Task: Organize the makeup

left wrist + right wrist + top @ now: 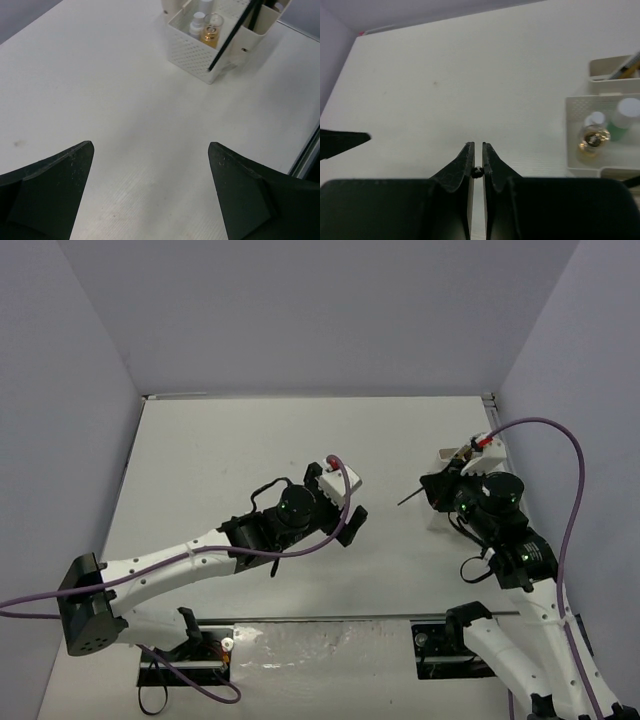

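right jaws clamped on a thin black pencil-like stick (232,37), held slanted over the white perforated plastic tray (190,52) holding small bottles (211,31), probably for slotting in; left jaws wide apart above the tabletop (100,90), clear of that work.

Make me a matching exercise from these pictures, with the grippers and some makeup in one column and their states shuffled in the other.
Column one:
1. left gripper
2. right gripper
3. green bottle
4. black stick

Column two:
A. standing in the white tray
B. open, holding nothing
C. pinched between closed fingers
D. shut on a thin stick

Pairs: 1-B, 2-D, 3-A, 4-C
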Motion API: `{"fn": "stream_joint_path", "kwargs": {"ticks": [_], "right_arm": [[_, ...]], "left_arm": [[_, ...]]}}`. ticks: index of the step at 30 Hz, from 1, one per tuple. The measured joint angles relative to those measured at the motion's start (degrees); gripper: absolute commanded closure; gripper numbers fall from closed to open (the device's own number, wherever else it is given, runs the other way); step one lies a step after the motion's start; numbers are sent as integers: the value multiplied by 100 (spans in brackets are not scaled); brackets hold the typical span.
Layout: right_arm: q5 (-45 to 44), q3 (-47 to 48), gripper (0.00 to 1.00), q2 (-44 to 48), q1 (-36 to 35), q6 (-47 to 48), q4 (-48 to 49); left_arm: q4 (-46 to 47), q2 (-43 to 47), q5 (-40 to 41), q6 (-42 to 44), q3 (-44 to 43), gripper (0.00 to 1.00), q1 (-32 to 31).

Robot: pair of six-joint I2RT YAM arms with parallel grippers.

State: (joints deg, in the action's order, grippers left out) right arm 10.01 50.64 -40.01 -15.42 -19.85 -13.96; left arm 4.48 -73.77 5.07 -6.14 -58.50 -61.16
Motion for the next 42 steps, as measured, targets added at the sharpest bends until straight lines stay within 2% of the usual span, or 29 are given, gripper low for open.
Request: {"fn": "stream_joint_path", "kwargs": {"ticks": [3,8,15,19,24,38,40,42], "right_arm": [[-1093,98,100,130,0,90,-291],[-2657,194,100,243,5,204,-643],[-4061,196,100,40,7,207,-816],[-4346,143,100,-242,7,174,-773],[-4408,-90,100,-515,106,95,-545],[-4276,-997,100,-975,350,-270,92],[-4245,-1073,93,-986,351,-313,125],[-4220,-1105,80,-988,364,-350,155]], "left_arm": [[-435,177,263,-265,2,3,256],[-1265,692,484,-927,155,3,1251],[-2424,1690,541,-1522,454,3,2647],[-2930,2188,567,-1562,479,3,3397],[-3272,2512,546,-1502,479,3,3920],[-3516,2724,468,-1354,682,3,4181],[-3518,2763,454,-1354,684,3,4181],[-3518,2782,437,-1353,684,3,4181]]}}
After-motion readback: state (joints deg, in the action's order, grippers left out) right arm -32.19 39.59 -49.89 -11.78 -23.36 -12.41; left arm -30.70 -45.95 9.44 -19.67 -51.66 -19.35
